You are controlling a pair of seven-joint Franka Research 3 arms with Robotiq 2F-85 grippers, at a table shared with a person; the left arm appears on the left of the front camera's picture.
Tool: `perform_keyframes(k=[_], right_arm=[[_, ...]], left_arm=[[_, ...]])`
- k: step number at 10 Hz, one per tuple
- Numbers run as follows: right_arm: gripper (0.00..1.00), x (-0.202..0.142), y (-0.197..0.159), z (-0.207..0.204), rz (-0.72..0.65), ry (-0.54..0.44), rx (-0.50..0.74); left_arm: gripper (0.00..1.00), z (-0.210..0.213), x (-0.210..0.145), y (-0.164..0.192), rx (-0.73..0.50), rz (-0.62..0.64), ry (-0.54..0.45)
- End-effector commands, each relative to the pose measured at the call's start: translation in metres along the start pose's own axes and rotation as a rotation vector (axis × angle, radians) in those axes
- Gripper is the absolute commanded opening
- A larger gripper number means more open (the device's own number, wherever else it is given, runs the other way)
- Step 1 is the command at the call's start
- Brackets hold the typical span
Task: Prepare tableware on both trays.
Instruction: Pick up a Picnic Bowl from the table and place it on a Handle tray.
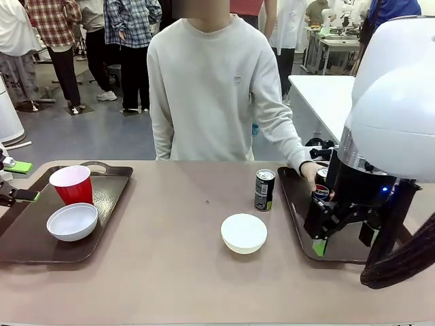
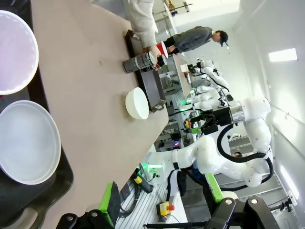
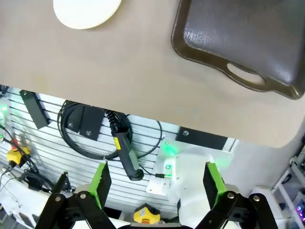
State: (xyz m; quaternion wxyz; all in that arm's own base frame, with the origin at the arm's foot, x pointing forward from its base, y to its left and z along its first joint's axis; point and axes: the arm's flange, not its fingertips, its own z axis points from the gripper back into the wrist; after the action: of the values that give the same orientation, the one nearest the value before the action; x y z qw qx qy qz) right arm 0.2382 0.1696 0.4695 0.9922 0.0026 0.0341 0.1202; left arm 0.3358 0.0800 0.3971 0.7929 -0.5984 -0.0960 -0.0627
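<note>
The left tray holds a red cup and a white bowl. My left gripper hovers open and empty at the tray's left side; its wrist view looks down on that bowl and cup. A second bowl and a dark can stand on the table. The person's hand holds another can on the right tray. My right gripper hangs open and empty short of that tray, out past the table's front edge, its pads wide apart.
My right arm's black gripper hides much of the right tray. The right wrist view looks past the table's front edge to cables on a slatted panel. The person stands at the far side, mid-table.
</note>
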Motion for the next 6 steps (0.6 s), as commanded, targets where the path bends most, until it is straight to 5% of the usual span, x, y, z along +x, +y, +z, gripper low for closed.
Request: perform_keyframes(k=[1,6], right_arm=[[1.0,-0.012,-0.007,-0.032,0.013,-0.012,0.023],[1.0,0.005,0.003,-0.037,-0.02,-0.063,0.034]], left_arm=[[0.92,0.0,-0.001,0.0,-0.015,-0.025,-0.015],[0.92,0.0,-0.001,0.0,-0.015,-0.025,-0.015]])
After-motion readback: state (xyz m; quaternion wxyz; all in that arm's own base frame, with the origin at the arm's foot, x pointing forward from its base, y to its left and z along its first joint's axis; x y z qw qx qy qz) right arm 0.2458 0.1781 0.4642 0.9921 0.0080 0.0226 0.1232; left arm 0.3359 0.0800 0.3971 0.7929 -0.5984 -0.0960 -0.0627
